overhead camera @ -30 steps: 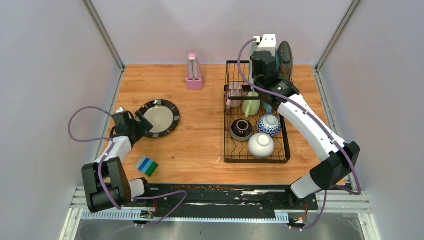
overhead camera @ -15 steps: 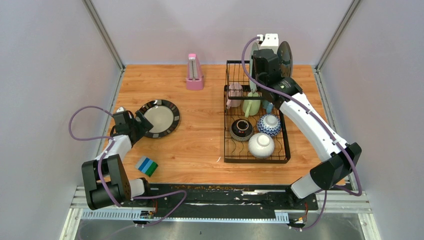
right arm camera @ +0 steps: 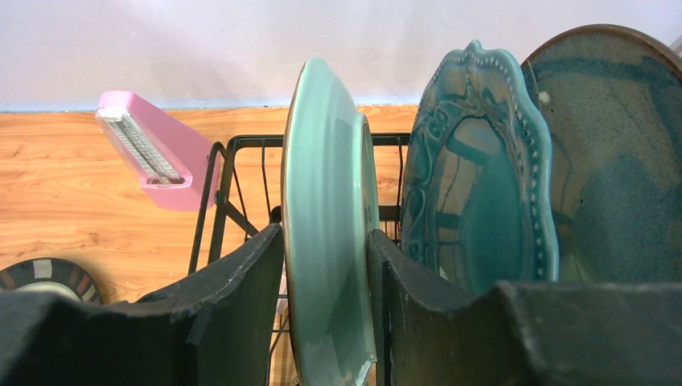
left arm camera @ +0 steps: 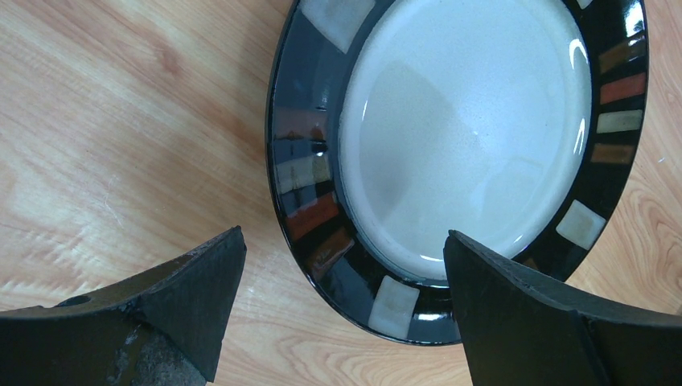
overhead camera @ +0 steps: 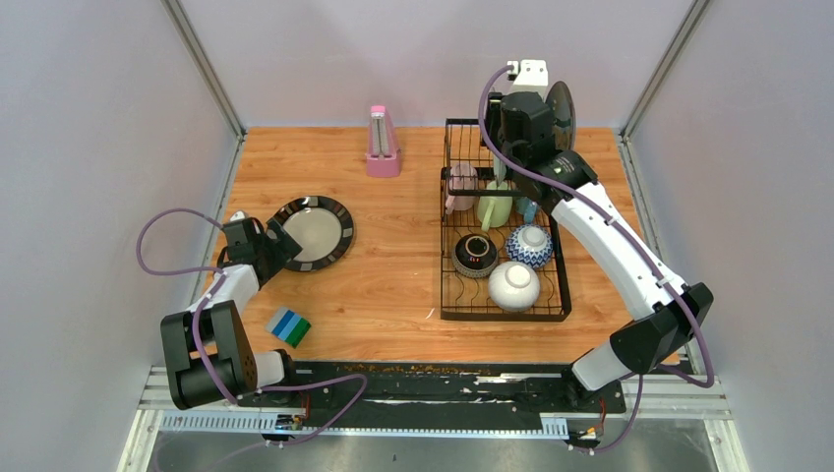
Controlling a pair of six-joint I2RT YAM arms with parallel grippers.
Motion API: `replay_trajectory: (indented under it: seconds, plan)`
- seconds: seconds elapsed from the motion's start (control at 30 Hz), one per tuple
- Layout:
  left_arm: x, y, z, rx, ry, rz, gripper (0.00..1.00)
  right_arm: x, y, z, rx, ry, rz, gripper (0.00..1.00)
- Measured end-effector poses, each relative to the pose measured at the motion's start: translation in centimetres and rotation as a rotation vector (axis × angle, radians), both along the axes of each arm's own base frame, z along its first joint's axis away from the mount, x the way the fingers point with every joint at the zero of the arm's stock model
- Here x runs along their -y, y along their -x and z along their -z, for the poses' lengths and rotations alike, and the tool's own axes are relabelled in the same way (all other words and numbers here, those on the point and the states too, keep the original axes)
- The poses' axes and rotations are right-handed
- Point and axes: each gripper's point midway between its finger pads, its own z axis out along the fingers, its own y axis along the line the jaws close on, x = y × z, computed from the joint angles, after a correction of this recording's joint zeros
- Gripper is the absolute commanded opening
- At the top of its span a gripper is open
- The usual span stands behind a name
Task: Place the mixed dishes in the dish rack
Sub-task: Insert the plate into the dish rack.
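Note:
My right gripper [overhead camera: 513, 110] is at the far end of the black wire dish rack [overhead camera: 447, 295]. It is part open around an upright pale green plate [right arm camera: 326, 241], one finger on each face. A teal scalloped plate [right arm camera: 478, 177] and a blue-grey plate [right arm camera: 611, 153] stand to its right. In the rack sit a pink-white mug [overhead camera: 460, 185], a pale green mug [overhead camera: 495, 206], a dark patterned bowl [overhead camera: 475, 254], a blue-patterned bowl [overhead camera: 529, 246] and a white bowl [overhead camera: 514, 285]. My left gripper [left arm camera: 342, 241] is open, with its fingers either side of the near rim of a black-rimmed plate [left arm camera: 466, 121] that lies flat on the table [overhead camera: 313, 232].
A pink metronome [overhead camera: 382, 143] stands at the back of the table, left of the rack, and also shows in the right wrist view [right arm camera: 153, 149]. A blue-green striped block [overhead camera: 289, 326] lies near the front left. Walls close in the left, right and back sides.
My right gripper has shifted a little toward the far wall and opened, letting go of the pale green plate. The left arm has not moved.

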Motion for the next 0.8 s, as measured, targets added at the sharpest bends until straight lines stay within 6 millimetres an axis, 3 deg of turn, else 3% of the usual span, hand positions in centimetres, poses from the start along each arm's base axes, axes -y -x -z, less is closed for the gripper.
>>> replay_trajectory:
  seconds: [0.1, 0.2, 0.33, 0.63, 0.8]
  plan:
    - [0.0, 0.0, 0.0, 0.0, 0.0, 0.0, 1.0, 0.2, 0.0, 0.0, 0.001, 0.009, 0.007, 0.27]
    - [0.0, 0.0, 0.0, 0.0, 0.0, 0.0, 1.0, 1.3, -0.2, 0.0, 0.004, 0.042, 0.046, 0.28]
    - [0.0, 0.0, 0.0, 0.001, -0.001, 0.001, 1.0, 2.0, -0.3, 0.0, 0.004, 0.047, 0.071, 0.38]
    - [-0.1, -0.1, -0.1, 0.002, -0.005, -0.002, 1.0, 1.0, 0.3, -1.1, 0.022, 0.003, 0.004, 0.65]
    - [-0.6, 0.0, -0.5, 0.01, -0.029, -0.015, 1.0, -0.3, 1.5, -2.6, 0.044, -0.038, -0.103, 0.71]
